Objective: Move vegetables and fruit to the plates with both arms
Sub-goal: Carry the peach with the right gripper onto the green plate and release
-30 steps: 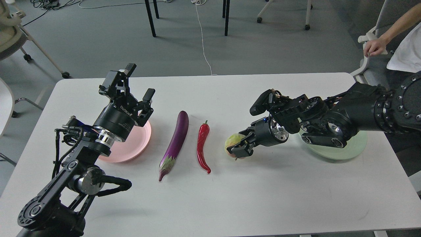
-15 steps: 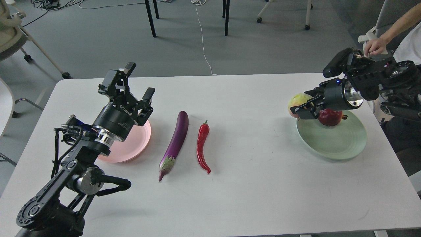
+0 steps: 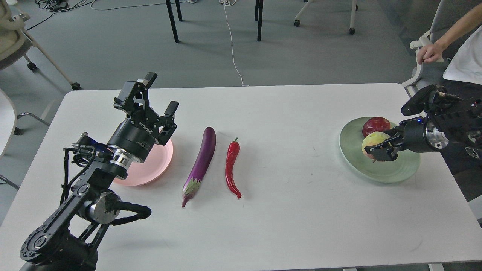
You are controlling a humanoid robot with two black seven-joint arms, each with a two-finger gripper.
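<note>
Right of pink plate (image 3: 148, 169): eggplant (image 3: 201, 163), long axis near-to-far, calyx near; chili (image 3: 231, 167) parallel beyond. Left gripper (image 3: 158, 96) nearer, jaws open. Right gripper (image 3: 380, 150) jaws gripping apple-like fruit (image 3: 372, 140) over green plate (image 3: 395, 171).

Purple eggplant (image 3: 201, 160); red chili (image 3: 231, 165); pink plate (image 3: 152, 167); mint plate (image 3: 354, 158)

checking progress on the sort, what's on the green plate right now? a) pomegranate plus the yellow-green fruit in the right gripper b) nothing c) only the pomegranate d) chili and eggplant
a: the pomegranate sits on the green plate, and the right gripper holds the yellow-green fruit over it beside the pomegranate.
</note>
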